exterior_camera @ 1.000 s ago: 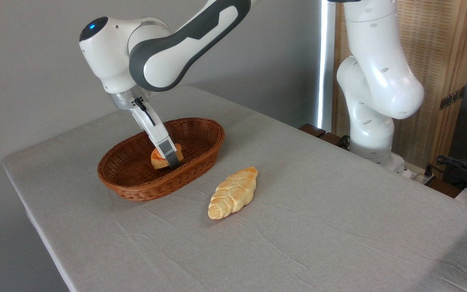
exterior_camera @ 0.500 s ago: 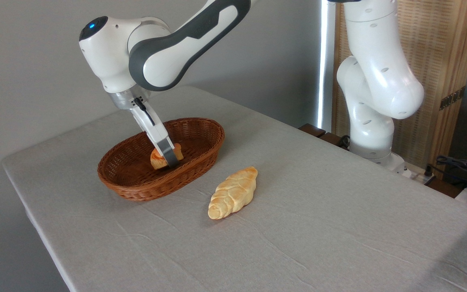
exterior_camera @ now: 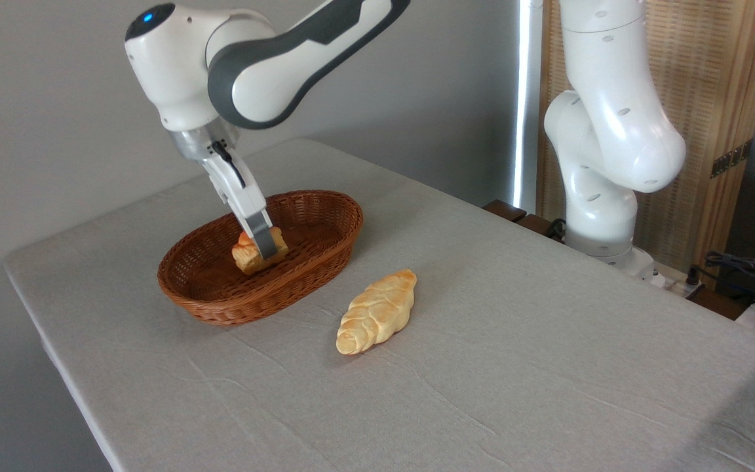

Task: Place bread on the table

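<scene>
Nearest the camera, the grey cloth of the table (exterior_camera: 495, 406) lies bare and lightly wrinkled. Further in, a pale golden braided loaf (exterior_camera: 375, 311) rests on the cloth, just beside the right end of the wicker basket (exterior_camera: 220, 305) but not touching it.

Over the basket hangs my gripper (exterior_camera: 261, 245), tilted so that its tip points down and to the right. My jaws are clamped on the bread (exterior_camera: 246, 255): the small orange-brown bun sits between them, with one grey fingertip (exterior_camera: 262, 241) crossing its near face and most of the bun showing to the left of and below that fingertip. My other finger is hidden behind the bun. The bread is inside the basket's outline, above its floor near the middle; whether its pale underside touches the weave, I cannot tell from this angle.

Behind, my white and grey arm (exterior_camera: 266, 72) reaches in from the upper right. Its white base (exterior_camera: 603, 196) stands at the table's far right edge, before a slatted wooden screen (exterior_camera: 725, 98).
</scene>
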{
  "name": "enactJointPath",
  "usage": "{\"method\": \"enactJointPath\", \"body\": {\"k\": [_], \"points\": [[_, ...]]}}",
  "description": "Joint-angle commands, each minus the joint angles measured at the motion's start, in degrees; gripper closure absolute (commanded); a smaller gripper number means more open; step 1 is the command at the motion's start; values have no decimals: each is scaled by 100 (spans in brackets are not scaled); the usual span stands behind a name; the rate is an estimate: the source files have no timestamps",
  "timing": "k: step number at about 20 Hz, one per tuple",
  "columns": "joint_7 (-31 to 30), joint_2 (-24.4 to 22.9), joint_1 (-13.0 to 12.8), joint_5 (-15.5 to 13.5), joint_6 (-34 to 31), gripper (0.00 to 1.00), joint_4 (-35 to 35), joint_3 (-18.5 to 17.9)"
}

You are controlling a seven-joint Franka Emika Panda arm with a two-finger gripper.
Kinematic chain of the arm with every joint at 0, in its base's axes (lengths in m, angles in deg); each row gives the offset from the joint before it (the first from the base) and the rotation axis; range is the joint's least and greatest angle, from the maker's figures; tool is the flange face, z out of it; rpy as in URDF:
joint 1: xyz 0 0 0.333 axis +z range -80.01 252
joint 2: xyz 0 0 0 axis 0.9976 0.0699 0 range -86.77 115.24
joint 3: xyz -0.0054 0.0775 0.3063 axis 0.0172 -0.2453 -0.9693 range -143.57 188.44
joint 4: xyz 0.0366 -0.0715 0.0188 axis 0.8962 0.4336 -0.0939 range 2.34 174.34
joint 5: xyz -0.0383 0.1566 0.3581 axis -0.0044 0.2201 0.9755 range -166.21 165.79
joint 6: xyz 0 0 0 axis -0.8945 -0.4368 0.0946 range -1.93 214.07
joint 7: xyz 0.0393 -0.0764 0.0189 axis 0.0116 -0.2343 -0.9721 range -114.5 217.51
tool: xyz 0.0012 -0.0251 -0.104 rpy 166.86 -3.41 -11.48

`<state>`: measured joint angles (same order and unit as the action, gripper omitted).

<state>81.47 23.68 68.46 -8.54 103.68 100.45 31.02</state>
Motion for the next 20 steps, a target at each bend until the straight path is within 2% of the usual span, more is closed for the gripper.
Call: {"method": "enactJointPath", "body": {"k": [1,6,9,12,15,20], "points": [[-87,-355,4,7,-46,52,19,-59],[-96,-530,30,7,-90,52,20,-85],[-52,-759,22,-151,-90,52,19,-418],[79,-926,22,-116,-90,52,19,-865],[667,-1093,22,-81,-169,52,28,-1454],[1379,-883,31,24,-117,46,81,-1956]]}}
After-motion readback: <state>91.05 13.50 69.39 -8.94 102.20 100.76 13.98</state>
